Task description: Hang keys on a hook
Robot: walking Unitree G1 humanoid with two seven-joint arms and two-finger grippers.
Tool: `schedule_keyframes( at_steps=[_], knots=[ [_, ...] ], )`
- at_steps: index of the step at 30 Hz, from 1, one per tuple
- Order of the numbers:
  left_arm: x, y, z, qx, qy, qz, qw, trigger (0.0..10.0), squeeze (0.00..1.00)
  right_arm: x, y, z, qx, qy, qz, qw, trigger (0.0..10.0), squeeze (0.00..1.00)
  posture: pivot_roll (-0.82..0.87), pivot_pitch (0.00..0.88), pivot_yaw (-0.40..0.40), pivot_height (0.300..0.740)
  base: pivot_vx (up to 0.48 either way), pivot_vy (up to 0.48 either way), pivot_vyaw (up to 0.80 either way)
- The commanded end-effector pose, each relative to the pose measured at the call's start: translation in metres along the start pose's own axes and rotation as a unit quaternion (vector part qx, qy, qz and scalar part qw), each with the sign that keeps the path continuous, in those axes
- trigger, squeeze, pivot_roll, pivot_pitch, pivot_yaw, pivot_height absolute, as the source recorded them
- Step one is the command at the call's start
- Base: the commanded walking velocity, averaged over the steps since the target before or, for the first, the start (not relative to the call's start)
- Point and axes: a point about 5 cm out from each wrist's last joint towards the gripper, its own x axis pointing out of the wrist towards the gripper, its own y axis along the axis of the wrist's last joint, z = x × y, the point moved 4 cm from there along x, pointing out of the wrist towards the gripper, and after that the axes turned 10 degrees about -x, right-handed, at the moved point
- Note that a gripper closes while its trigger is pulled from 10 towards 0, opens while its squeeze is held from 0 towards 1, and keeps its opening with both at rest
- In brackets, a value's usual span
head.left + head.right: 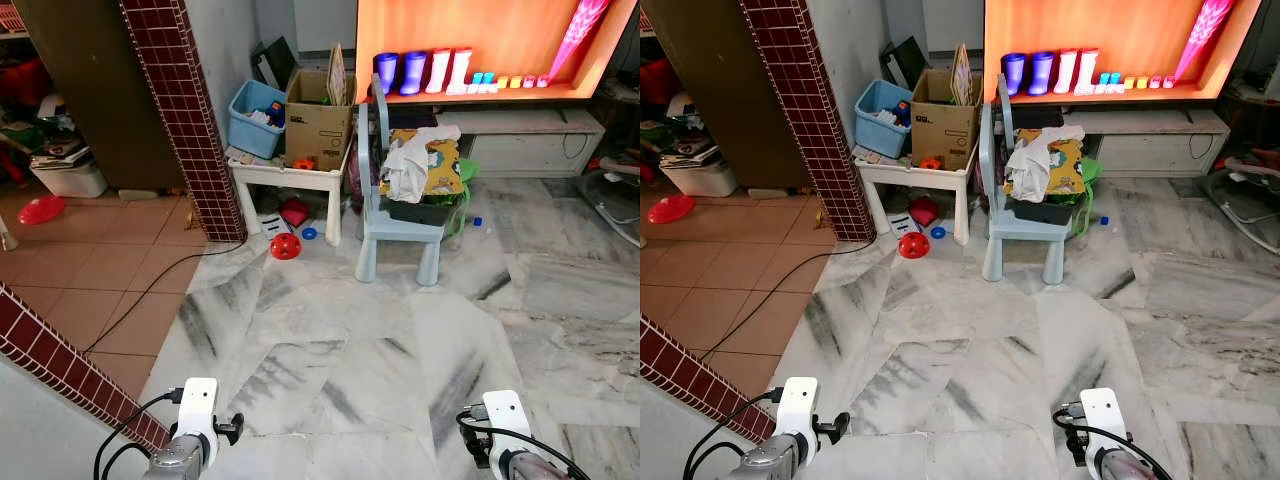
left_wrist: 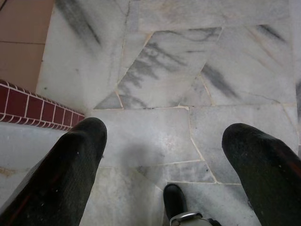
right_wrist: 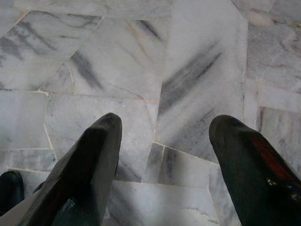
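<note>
Nothing readable is showing up anywhere here. The cardboard box (image 1: 318, 125) is carrying some small print, but it's too blurry to make out.

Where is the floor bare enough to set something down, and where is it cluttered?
Bare: the marble floor from the blue chair back toward both grippers, and the terracotta tiles left of the brick column. Crowded: under and on the white table, and the chair seat.

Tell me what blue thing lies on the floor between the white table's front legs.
In the left eye view, a small blue ring lies on marble floor between the white table's front legs.
</note>
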Motion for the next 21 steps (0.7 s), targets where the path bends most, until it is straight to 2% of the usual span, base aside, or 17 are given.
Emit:
schedule_keyframes(
  at_steps=[1, 4, 6, 8, 11, 14, 17, 21],
  knots=[
    [0.000, 0.005, -0.004, 0.005, 0.003, 0.005, 1.000, 10.0, 0.00, 0.000, 0.002, 0.003, 0.003, -0.005, 0.004, 1.000, 10.0, 0.00, -0.08, 0.000, 0.044, 0.740, 0.000, 0.000, 0.00],
    [0.001, 0.012, -0.001, 0.000, -0.001, 0.019, 1.000, 10.0, 0.00, 0.001, 0.009, 0.006, 0.019, -0.015, 0.018, 1.000, 10.0, 0.00, -0.08, 0.000, 0.045, 0.740, 0.000, 0.000, 0.00],
    [0.002, 0.023, 0.004, -0.013, -0.012, 0.046, 0.999, 10.0, 0.00, 0.002, 0.021, 0.007, 0.043, -0.020, 0.049, 0.998, 10.0, 0.00, -0.08, 0.000, 0.045, 0.740, 0.000, 0.000, 0.00],
    [0.002, 0.024, 0.005, -0.016, -0.014, 0.049, 0.999, 10.0, 0.00, 0.003, 0.023, 0.007, 0.046, -0.020, 0.052, 0.997, 10.0, 0.00, -0.08, 0.000, 0.045, 0.740, 0.000, 0.000, 0.00],
    [0.002, 0.041, 0.014, -0.032, -0.041, 0.090, 0.995, 10.0, 0.00, 0.003, 0.039, 0.007, 0.074, -0.024, 0.090, 0.993, 10.0, 0.00, -0.08, 0.000, 0.041, 0.740, 0.000, 0.000, 0.00],
    [0.001, 0.061, 0.020, -0.048, -0.054, 0.135, 0.988, 10.0, 0.00, 0.003, 0.055, 0.009, 0.109, -0.028, 0.129, 0.985, 10.0, 0.00, -0.08, 0.000, 0.038, 0.740, 0.000, 0.000, 0.00],
    [-0.001, 0.074, 0.026, -0.058, -0.069, 0.164, 0.982, 10.0, 0.00, 0.002, 0.067, 0.010, 0.115, -0.029, 0.162, 0.980, 10.0, 0.00, -0.08, 0.000, 0.037, 0.740, 0.000, 0.000, 0.00],
    [-0.007, 0.100, 0.037, -0.064, -0.098, 0.226, 0.967, 10.0, 0.00, -0.002, 0.093, 0.015, 0.113, -0.035, 0.221, 0.968, 10.0, 0.00, -0.08, 0.000, 0.040, 0.740, 0.000, 0.000, 0.00]
  ],
)
